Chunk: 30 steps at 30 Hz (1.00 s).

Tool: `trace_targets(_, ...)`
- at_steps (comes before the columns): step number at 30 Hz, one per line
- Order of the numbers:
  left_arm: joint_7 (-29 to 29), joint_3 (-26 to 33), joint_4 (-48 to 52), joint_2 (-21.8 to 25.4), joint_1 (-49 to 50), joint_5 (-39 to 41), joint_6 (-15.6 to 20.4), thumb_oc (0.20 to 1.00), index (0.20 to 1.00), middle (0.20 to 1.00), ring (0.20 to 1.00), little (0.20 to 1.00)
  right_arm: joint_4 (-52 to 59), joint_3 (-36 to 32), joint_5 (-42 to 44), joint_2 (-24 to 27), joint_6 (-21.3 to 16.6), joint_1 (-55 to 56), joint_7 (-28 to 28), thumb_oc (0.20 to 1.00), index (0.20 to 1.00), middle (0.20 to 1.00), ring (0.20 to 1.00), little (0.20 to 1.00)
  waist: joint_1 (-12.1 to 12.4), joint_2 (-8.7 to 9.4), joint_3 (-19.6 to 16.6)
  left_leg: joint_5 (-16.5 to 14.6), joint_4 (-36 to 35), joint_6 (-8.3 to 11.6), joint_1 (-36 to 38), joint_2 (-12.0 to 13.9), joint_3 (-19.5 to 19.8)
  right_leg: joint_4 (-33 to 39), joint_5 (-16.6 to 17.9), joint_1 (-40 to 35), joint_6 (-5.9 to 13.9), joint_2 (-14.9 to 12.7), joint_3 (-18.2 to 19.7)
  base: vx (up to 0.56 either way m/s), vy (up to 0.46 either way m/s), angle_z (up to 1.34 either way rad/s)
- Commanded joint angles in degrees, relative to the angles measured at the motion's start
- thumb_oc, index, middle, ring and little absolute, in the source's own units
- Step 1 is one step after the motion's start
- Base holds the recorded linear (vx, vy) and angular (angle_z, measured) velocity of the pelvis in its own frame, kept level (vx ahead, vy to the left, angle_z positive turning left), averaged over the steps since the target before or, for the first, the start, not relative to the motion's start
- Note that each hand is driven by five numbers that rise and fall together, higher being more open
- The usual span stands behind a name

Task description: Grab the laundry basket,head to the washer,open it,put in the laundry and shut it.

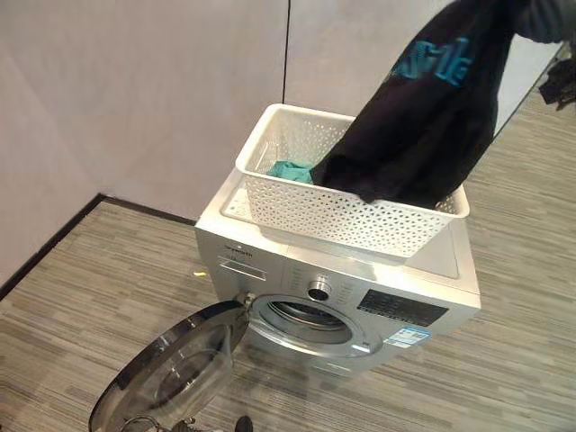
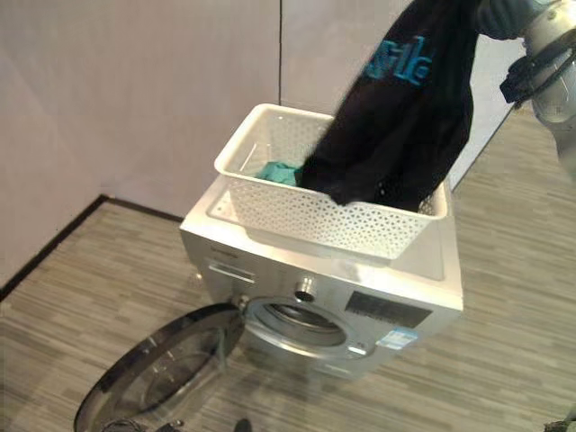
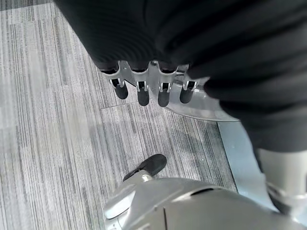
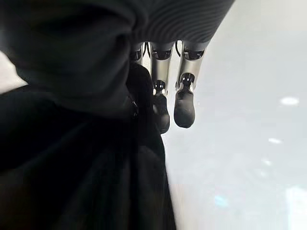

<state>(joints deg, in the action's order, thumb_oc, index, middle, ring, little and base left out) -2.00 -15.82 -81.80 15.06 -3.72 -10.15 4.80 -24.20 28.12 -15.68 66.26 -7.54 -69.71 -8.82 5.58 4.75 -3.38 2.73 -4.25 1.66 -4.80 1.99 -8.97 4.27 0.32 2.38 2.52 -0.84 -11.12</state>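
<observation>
Swung-open round glass washer door point(image 1: 175, 364) waits lower left; upper right, right hand point(image 4: 160, 103) fingers pinch black printed garment point(image 1: 423, 117) above white perforated basket point(image 1: 306, 211); left hand point(image 3: 151, 88) hangs relaxed, empty.

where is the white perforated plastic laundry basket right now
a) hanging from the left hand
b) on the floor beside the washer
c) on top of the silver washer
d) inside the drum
c: the white perforated plastic laundry basket sits on the top of the silver front-loading washer, whose round door hangs open below, while a black garment with teal print is lifted out of it.
</observation>
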Motion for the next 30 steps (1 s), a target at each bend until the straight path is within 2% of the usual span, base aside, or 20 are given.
trace_targets(1,-2.51,-1.84,-2.58,1.07,-1.73,0.67,0.17,1.000,1.000,1.000,1.000,1.000,-7.61,-12.09,23.37,-6.29,-1.75,-2.82,-11.84,0.200,0.200,0.200,0.200,0.200,2.28,4.39,-1.04,0.41,-0.75,3.02,0.80,1.93,0.21,0.73,7.04,-1.60,7.02,-8.41,1.53,-0.03,-0.011,-0.10)
trace_targets(4,-3.84,-2.97,-1.78,0.95,-2.27,2.46,-0.18,1.000,1.000,1.000,1.000,1.000,-10.04,-14.46,36.24,-10.94,-5.31,-4.65,-13.87,0.200,0.200,0.200,0.200,0.200,1.99,4.34,-1.34,0.91,-0.75,2.99,0.89,2.09,-0.14,0.73,7.40,-1.33,6.86,-8.33,1.82,-0.03,-0.012,-0.15)
trace_targets(5,-3.86,-2.93,-1.76,0.98,-2.23,2.50,-0.20,1.000,1.000,1.000,1.000,1.000,-10.27,-14.30,36.54,-10.93,-5.47,-4.82,-13.75,0.200,0.200,0.200,0.200,0.200,1.96,4.35,-1.34,0.89,-0.75,3.00,0.93,2.10,-0.18,0.73,7.39,-1.35,6.86,-8.33,1.86,0.00,0.000,0.00)
trace_targets(6,-4.43,-3.79,-1.78,0.74,-2.60,3.06,-0.30,1.000,1.000,1.000,1.000,1.000,-12.93,-15.67,44.54,-13.52,-8.21,-6.06,-15.22,0.200,0.200,0.200,0.200,0.200,1.88,4.21,-1.35,0.79,-0.75,3.04,1.35,2.21,-0.46,0.73,7.36,-1.62,6.76,-8.24,1.96,-0.01,-0.012,-0.05)
trace_targets(7,-4.68,-4.13,-1.65,0.73,-2.82,4.29,-0.59,1.000,1.000,1.000,1.000,1.000,-14.74,-14.12,50.52,-15.55,-8.22,-8.82,-13.96,0.200,0.200,0.200,0.200,0.200,1.39,4.18,-1.70,0.85,-0.75,3.09,1.75,2.44,-1.00,0.73,7.45,-1.62,6.67,-8.12,2.16,-0.01,-0.012,-0.09)
trace_targets(8,-4.68,-4.10,-1.65,0.68,-2.84,4.29,-0.59,1.000,1.000,1.000,1.000,1.000,-14.88,-13.98,50.60,-15.54,-8.28,-9.00,-13.90,0.200,0.200,0.200,0.200,0.200,1.39,4.13,-1.66,0.85,-0.75,3.09,1.76,2.44,-1.01,0.73,7.46,-1.62,6.66,-8.12,2.18,0.01,-0.017,-0.21)
trace_targets(9,-5.12,-5.56,-1.19,0.25,-3.45,5.73,-0.59,1.000,1.000,1.000,1.000,1.000,-19.23,-14.58,62.86,-20.97,-11.73,-13.01,-13.77,0.200,0.200,0.200,0.200,0.200,1.21,4.03,-1.96,0.42,-0.75,3.16,2.63,2.75,-1.52,0.73,7.22,-2.11,6.58,-7.83,2.74,0.00,-0.021,-0.24)
trace_targets(11,-4.95,-5.61,-0.89,0.15,-3.56,6.45,-0.67,1.000,1.000,1.000,1.000,1.000,-20.33,-12.70,64.25,-21.42,-11.47,-15.41,-12.65,0.200,0.200,0.200,0.200,0.200,1.02,4.01,-2.06,0.82,-0.75,3.16,2.55,2.82,-1.70,0.73,7.54,-1.86,6.50,-7.79,2.91,0.00,-0.020,-0.24)
trace_targets(12,-4.51,-7.72,0.73,-0.24,-3.96,8.41,0.07,1.000,1.000,1.000,1.000,1.000,-22.14,-12.91,70.18,-23.81,-12.97,-18.78,-12.27,0.200,0.200,0.200,0.200,0.200,0.73,3.90,-2.58,0.77,-0.75,3.21,3.06,2.99,-1.99,0.71,7.52,-2.02,6.41,-7.55,3.25,0.03,-0.018,-0.13)
trace_targets(15,-3.54,-12.79,5.87,-0.01,-4.63,10.24,2.25,1.000,1.000,1.000,1.000,1.000,-26.82,-12.03,73.46,-24.64,-14.53,-24.12,-12.42,0.200,0.200,0.200,0.200,0.200,0.97,3.57,-3.02,0.72,-0.75,3.27,3.49,3.29,-1.95,0.68,7.42,-2.38,6.49,-7.32,3.29,0.03,-0.024,-0.08)
trace_targets(17,-1.54,-18.67,13.88,1.54,-5.12,11.76,3.42,1.000,1.000,1.000,1.000,1.000,-31.45,-9.70,74.81,-23.95,-14.77,-29.73,-12.45,0.200,0.200,0.200,0.200,0.200,1.49,3.16,-3.26,0.58,-0.75,3.27,3.66,3.33,-1.45,0.70,7.29,-2.78,6.66,-7.28,2.91,0.04,-0.004,0.07)
trace_targets(20,4.77,-23.24,38.37,11.04,-4.90,18.37,5.22,1.000,1.000,1.000,1.000,1.000,-36.45,-6.21,75.12,-21.98,-13.52,-35.56,-11.84,0.200,0.200,0.200,0.200,0.200,2.40,2.11,-3.82,0.07,-0.75,3.24,4.06,3.16,-0.88,0.69,6.93,-3.38,7.15,-7.35,2.18,0.02,0.006,0.09)
trace_targets(21,5.06,-23.12,39.47,11.73,-4.69,18.68,4.65,1.000,1.000,1.000,1.000,1.000,-36.79,-6.12,75.26,-21.88,-13.50,-35.90,-11.70,0.200,0.200,0.200,0.200,0.200,2.41,2.23,-3.67,0.49,-0.75,3.18,3.87,3.14,-0.88,0.72,7.27,-3.22,7.07,-7.37,2.14,0.00,0.004,0.09)
trace_targets(22,8.16,-22.15,54.80,19.47,-4.79,23.13,4.65,1.000,1.000,1.000,1.000,1.000,-40.36,-3.95,75.11,-21.37,-12.02,-38.49,-10.91,0.200,0.200,0.200,0.200,0.200,3.00,1.87,-3.93,0.49,-0.75,3.21,4.06,2.98,-0.56,0.73,7.32,-3.58,7.31,-7.57,1.69,-0.01,0.002,0.06)
trace_targets(23,8.27,-21.94,55.33,19.81,-4.64,23.25,4.28,1.000,1.000,1.000,1.000,1.000,-40.54,-3.97,75.21,-21.39,-12.02,-38.65,-10.78,0.200,0.200,0.200,0.200,0.200,2.92,1.95,-3.89,0.60,-0.75,3.20,3.98,2.97,-0.56,0.73,7.40,-3.51,7.30,-7.59,1.71,0.03,0.008,0.07)
trace_targets(24,10.32,-19.27,69.51,27.52,-5.04,27.76,4.77,1.000,1.000,1.000,1.000,1.000,-42.32,-1.82,74.60,-21.43,-10.80,-40.52,-10.09,0.200,0.200,0.200,0.200,0.200,3.53,1.74,-4.20,0.51,-0.75,3.31,4.15,2.80,-0.21,0.73,7.29,-3.75,7.53,-7.68,1.34,0.01,0.008,0.04)
trace_targets(26,10.67,-16.87,74.99,30.70,-4.26,30.02,4.32,1.000,1.000,1.000,1.000,1.000,-43.11,-1.46,75.09,-21.58,-10.50,-40.88,-9.68,0.200,0.200,0.200,0.200,0.200,3.61,1.85,-4.23,0.66,-0.75,3.36,4.13,2.71,-0.16,0.73,7.36,-3.78,7.58,-7.78,1.22,0.01,0.004,0.03)
trace_targets(27,10.82,-12.64,83.76,35.24,-3.45,35.99,5.27,1.000,1.000,1.000,1.000,1.000,-43.67,-0.04,75.07,-22.19,-10.07,-41.51,-9.63,0.200,0.200,0.200,0.200,0.200,4.31,2.06,-4.54,0.63,-0.75,3.49,4.39,2.60,0.11,0.73,7.23,-4.05,7.69,-7.90,0.99,0.01,0.004,0.04)
trace_targets(28,10.83,-12.10,84.52,35.68,-2.92,36.35,4.96,1.000,1.000,1.000,1.000,1.000,-43.74,-0.07,75.12,-22.29,-10.07,-41.62,-9.65,0.200,0.200,0.200,0.200,0.200,4.19,2.10,-4.52,0.64,-0.75,3.49,4.38,2.59,0.10,0.73,7.23,-4.03,7.69,-7.91,1.01,0.00,0.000,0.00)
trace_targets(30,9.76,-6.47,92.16,39.45,-2.01,42.42,6.50,1.000,1.000,1.000,1.000,1.000,-43.33,1.35,75.13,-24.09,-10.05,-41.67,-9.75,0.200,0.200,0.200,0.200,0.200,4.75,2.66,-4.97,0.62,-0.75,3.72,4.58,2.53,0.37,0.73,7.11,-4.17,7.73,-7.99,0.76,0.01,0.001,0.02)
